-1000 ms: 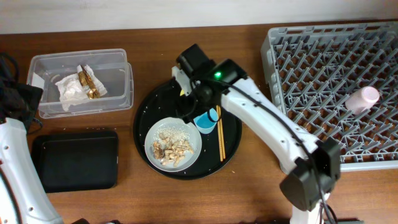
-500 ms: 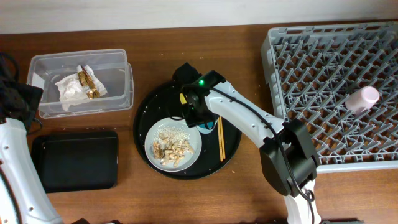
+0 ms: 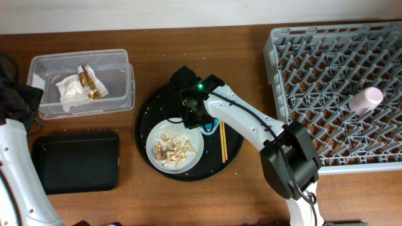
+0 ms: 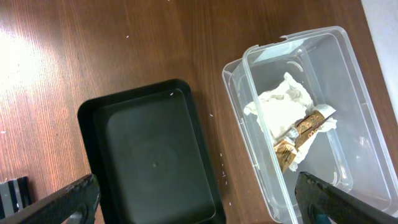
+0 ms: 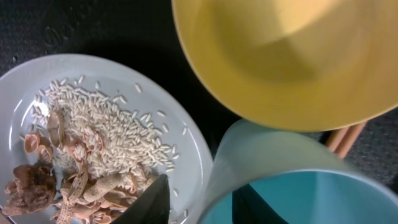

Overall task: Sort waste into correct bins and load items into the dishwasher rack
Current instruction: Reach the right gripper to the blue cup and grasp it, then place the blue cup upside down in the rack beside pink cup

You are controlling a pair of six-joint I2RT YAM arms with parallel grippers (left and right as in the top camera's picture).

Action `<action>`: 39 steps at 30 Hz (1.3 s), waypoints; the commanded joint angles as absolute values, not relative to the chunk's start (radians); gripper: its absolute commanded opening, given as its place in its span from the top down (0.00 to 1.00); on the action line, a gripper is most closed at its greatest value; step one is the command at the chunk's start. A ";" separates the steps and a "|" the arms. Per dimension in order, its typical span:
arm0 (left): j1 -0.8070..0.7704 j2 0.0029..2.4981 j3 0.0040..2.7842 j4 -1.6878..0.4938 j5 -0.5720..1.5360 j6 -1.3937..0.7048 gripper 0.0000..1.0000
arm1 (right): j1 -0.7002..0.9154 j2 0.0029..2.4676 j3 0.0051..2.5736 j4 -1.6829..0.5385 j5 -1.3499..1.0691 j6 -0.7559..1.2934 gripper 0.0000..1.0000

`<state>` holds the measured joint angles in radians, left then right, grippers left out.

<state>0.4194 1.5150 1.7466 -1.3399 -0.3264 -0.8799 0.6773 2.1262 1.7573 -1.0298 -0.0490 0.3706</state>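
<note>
My right gripper (image 3: 196, 118) is low over the round black tray. In the right wrist view its jaws (image 5: 202, 202) straddle the wall of the light-blue cup (image 5: 280, 155), one finger outside over the plate, one inside, with a gap still showing. The yellow bowl (image 5: 292, 56) sits just behind the cup. The pale grey plate (image 3: 188, 135) holds rice and beige-brown scraps (image 3: 173, 147). The chopsticks (image 3: 222, 139) lie to the right of the plate. The pink cup (image 3: 366, 99) lies in the grey rack (image 3: 326, 75). My left gripper (image 4: 199, 208) is open above the flat black tray (image 4: 149, 155).
The clear box (image 3: 119, 94) at the back left holds white-silver and gold wrappers (image 3: 80, 86). The flat black tray (image 3: 75, 161) lies in front of it. The round black tray (image 3: 147, 113) sits mid-table. The rack fills the right side.
My right gripper has moved slightly left and down onto the light-blue cup, which is now mostly covered from above. The left arm has not moved.
</note>
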 commanded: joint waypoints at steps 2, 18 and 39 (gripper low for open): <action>0.422 1.512 1.749 -1.340 -0.337 -0.882 0.01 | 0.687 2.135 1.730 -1.023 -0.036 0.384 0.67; 0.422 1.512 1.749 -1.340 -0.337 -0.882 0.01 | 0.359 2.036 2.475 -1.629 -0.040 0.191 0.96; 0.422 1.512 1.749 -1.340 -0.337 -0.882 0.01 | -0.571 2.021 1.538 -1.107 -1.126 -0.358 0.96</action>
